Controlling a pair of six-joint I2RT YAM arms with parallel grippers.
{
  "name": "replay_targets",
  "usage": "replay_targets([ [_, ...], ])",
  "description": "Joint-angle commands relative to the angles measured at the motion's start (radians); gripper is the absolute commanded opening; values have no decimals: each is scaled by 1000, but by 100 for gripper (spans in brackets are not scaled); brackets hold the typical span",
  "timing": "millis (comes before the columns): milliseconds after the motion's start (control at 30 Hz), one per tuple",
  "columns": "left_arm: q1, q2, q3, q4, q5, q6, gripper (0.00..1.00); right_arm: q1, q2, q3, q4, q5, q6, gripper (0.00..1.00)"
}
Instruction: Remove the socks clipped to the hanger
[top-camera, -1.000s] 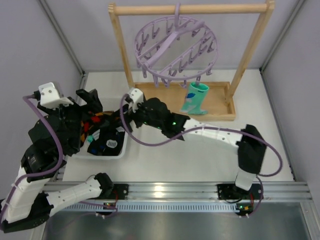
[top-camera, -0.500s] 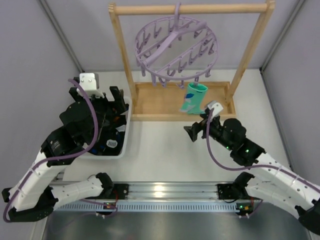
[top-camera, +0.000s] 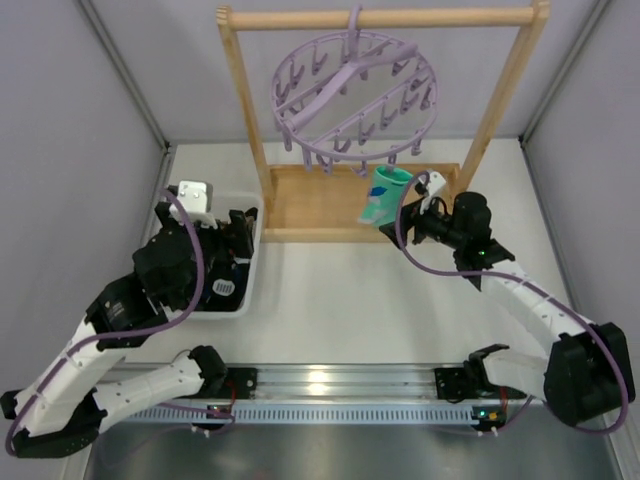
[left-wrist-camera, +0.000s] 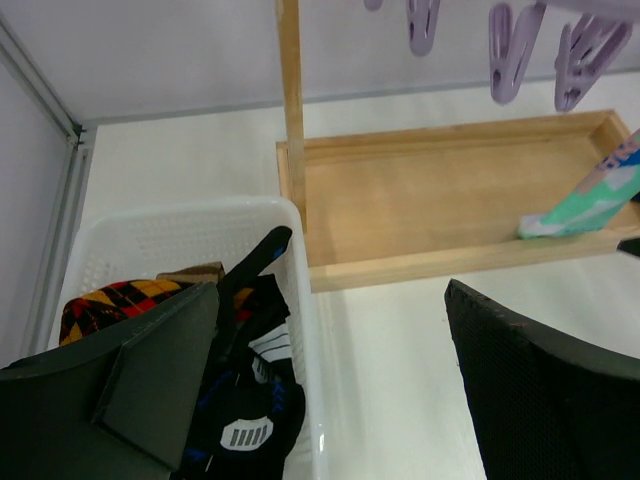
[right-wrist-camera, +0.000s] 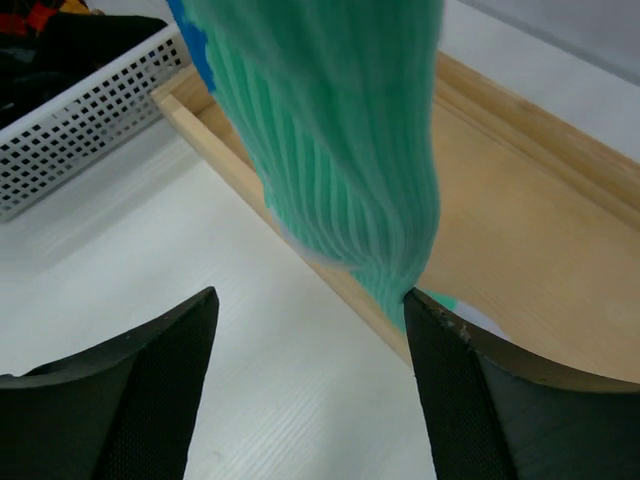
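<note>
The socks are split between two places: one teal-and-white sock (top-camera: 385, 197) hangs from a clip on the lavender hanger (top-camera: 355, 95), whose hook sits over the rack's top bar, so the sock dangles over the rack's tray-like base, with its toe end lying on that base in the left wrist view (left-wrist-camera: 590, 195); the other socks lie in a white basket (top-camera: 252, 270) on the table just beside the rack's left post, as the top view shows it; among them are a red, orange and black argyle sock (left-wrist-camera: 120, 297) and black ones (left-wrist-camera: 250, 400); the rest of the hanger's clips (left-wrist-camera: 515, 50) hang bare under the rack's bar; the right gripper (top-camera: 402, 215) is at the front edge of the rack's base, level with the hanging sock, its fingers spread apart to either side of the ribbed teal fabric (right-wrist-camera: 340, 150); in its wrist view one finger (right-wrist-camera: 490, 390) is right against the sock's lower edge and the other (right-wrist-camera: 120, 390) stands clear of it, so nothing is clamped; the left gripper (top-camera: 205, 225) is over the basket beside the rack's left post, its fingers (left-wrist-camera: 150, 370) wide apart and holding nothing.
</note>
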Motion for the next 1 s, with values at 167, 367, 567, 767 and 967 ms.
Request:
replay_targets([
  [167, 0, 11, -5, -3, 59, 8, 98, 13, 146, 74, 346, -164, -24, 52],
  [367, 0, 42, 57, -3, 114, 0, 98, 101, 114, 16, 419, 55, -50, 80],
  [567, 0, 42, 64, -3, 111, 2, 98, 99, 151, 3, 449, 200, -25, 81],
  [767, 0, 33, 57, -3, 116, 0, 98, 96, 207, 2, 473, 126, -24, 78],
  [967, 0, 37, 75, -2, 139, -18, 98, 112, 330, 65, 565, -98, 7, 61],
])
